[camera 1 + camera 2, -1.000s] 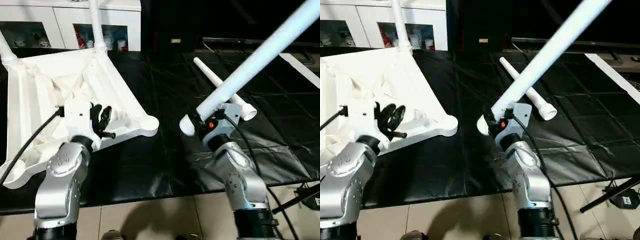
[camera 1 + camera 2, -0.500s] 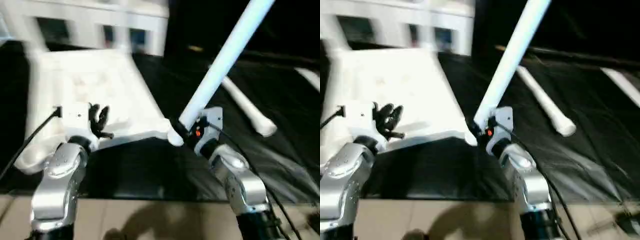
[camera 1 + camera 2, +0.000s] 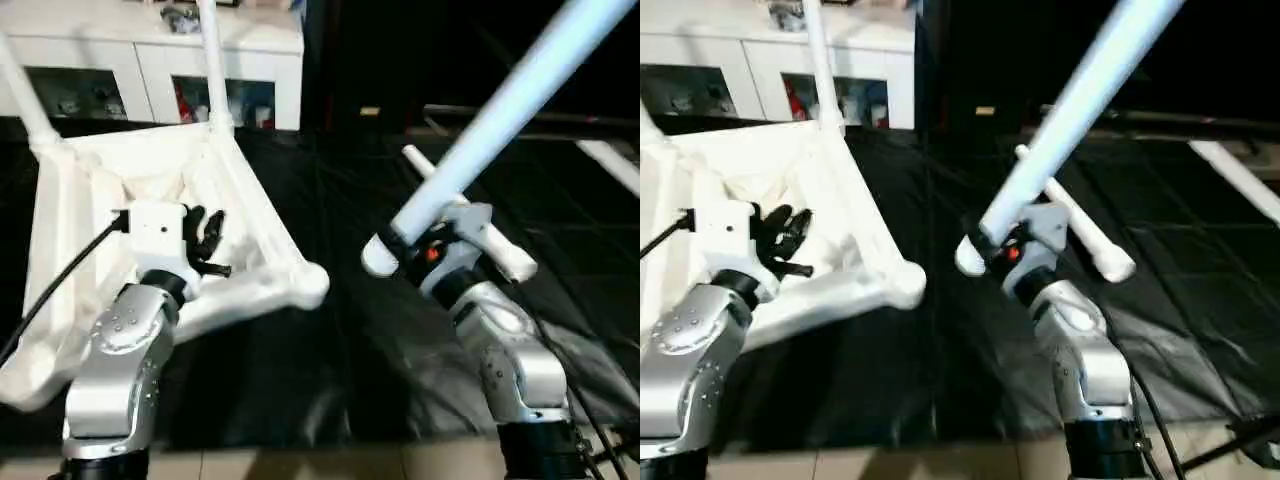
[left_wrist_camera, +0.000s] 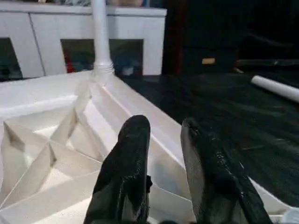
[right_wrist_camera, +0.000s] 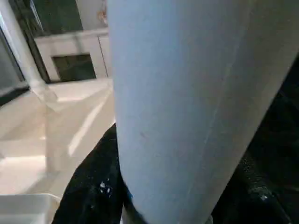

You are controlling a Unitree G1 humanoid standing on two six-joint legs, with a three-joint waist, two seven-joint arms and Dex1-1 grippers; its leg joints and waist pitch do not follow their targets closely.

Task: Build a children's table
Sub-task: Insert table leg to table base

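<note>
- Left eye view: we see the table top (image 3: 120,230) lying ribs-up at the left side of the black mat (image 3: 330,360), two legs (image 3: 212,70) standing in its far corner sockets, its near right corner socket (image 3: 308,285) empty. Our left gripper (image 3: 205,240) sits at the top's right rim, fingers part-spread; whether they pinch the rim, we cannot tell.
- Right eye view: right gripper (image 3: 1002,245) is clamped on the held leg (image 3: 1080,110) near its butt end, the tube slanting up and away. A spare leg (image 3: 1080,235) lies on the mat behind it.
- Left wrist view: both black fingers (image 4: 126,172) hang over the rim and ribbing, a gap between them.
- Right wrist view: tube surface looks smooth.
- Judgement: hollow plastic, light, stiff, likely slippery; long lever, so grip close to the butt end. Steady the top by its rim, not the thin ribs.
</note>
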